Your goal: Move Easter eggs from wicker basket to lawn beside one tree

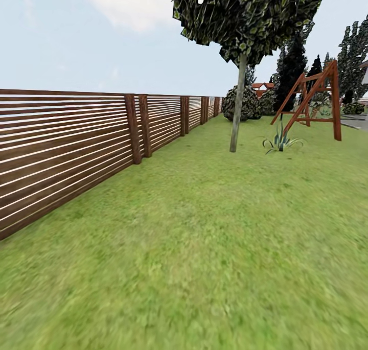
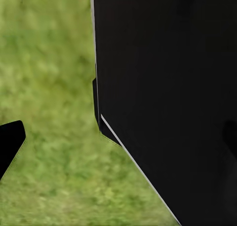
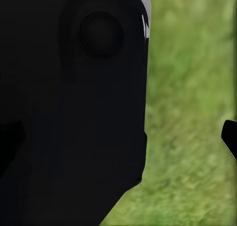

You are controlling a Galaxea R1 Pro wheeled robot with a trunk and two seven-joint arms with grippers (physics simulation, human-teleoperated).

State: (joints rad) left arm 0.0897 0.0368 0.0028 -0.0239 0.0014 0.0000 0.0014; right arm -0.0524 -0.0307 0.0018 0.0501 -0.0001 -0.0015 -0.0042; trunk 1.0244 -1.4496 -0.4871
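Item: we are facing the tree (image 1: 235, 110) across the lawn (image 1: 204, 248), likely in transit; gripper states we cannot tell

Several trees (image 1: 236, 105), one swing frame (image 1: 313, 100)

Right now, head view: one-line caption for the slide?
Lawn runs beside a slatted fence toward a pale-trunked tree and wooden swing frame.
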